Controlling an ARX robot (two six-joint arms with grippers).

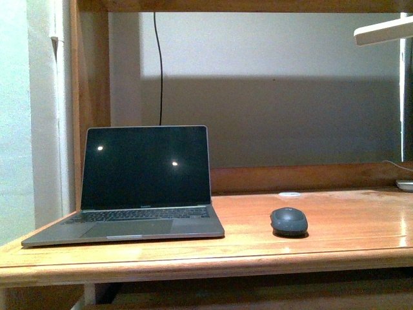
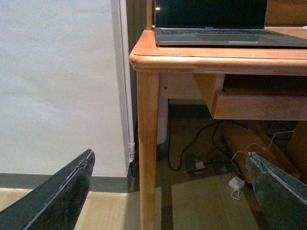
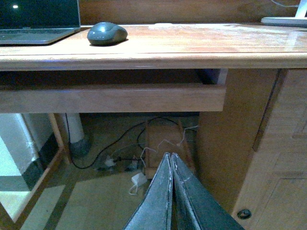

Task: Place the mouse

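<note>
The mouse [image 1: 289,221] is a small dark grey oval lying on the wooden desk [image 1: 348,239], to the right of the open laptop [image 1: 139,187]. It also shows in the right wrist view [image 3: 107,33] on the desk top. Neither arm shows in the front view. My left gripper [image 2: 170,160] is open and empty, low beside the desk's left front leg [image 2: 147,143]. My right gripper [image 3: 171,155] is shut and empty, low below the desk's front edge, well under the mouse.
A small white disc [image 1: 290,194] lies behind the mouse. A white object [image 1: 405,185] sits at the desk's far right. A drawer front [image 3: 112,98] hangs under the desk top. Cables and a white charger [image 3: 138,180] lie on the floor.
</note>
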